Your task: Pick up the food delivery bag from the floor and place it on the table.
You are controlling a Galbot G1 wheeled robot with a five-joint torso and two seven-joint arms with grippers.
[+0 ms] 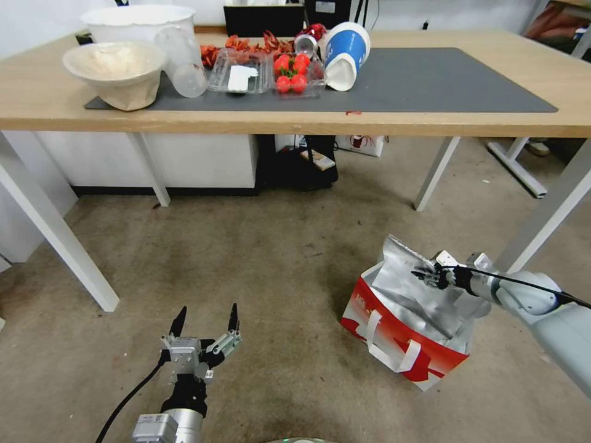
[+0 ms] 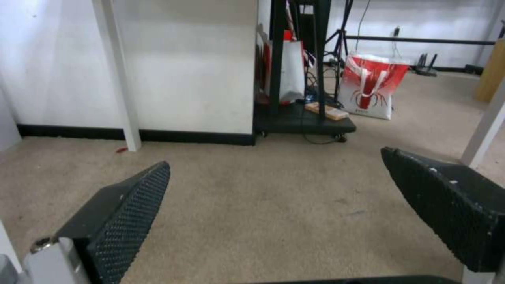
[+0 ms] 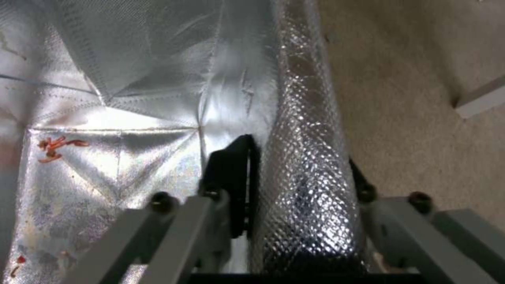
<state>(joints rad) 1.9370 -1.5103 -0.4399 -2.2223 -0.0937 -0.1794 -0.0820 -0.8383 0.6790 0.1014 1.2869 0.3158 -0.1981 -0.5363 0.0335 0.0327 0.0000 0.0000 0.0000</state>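
The food delivery bag (image 1: pixel 406 326) stands tilted on the floor (image 1: pixel 265 264) at the right, red and white outside, silver foil inside, with white strap handles hanging down its side. My right gripper (image 1: pixel 426 274) is closing on the bag's raised foil rim. In the right wrist view, one black finger (image 3: pixel 231 173) presses the foil wall (image 3: pixel 307 130) from inside and the other sits outside it. My left gripper (image 1: pixel 206 320) hovers open and empty above the floor at the lower left, well apart from the bag. The table (image 1: pixel 431 117) with its dark grey mat (image 1: pixel 443 80) stretches across the far side.
On the table's left half stand a pale bowl (image 1: pixel 117 71), a white tub (image 1: pixel 138 21), clear plastic boxes with tomatoes (image 1: pixel 292 74) and a tipped blue-white cup (image 1: pixel 345 52). White table legs (image 1: pixel 437 172) and a black cart (image 2: pixel 305 122) stand beyond. A second red-white bag (image 2: pixel 371 88) sits behind.
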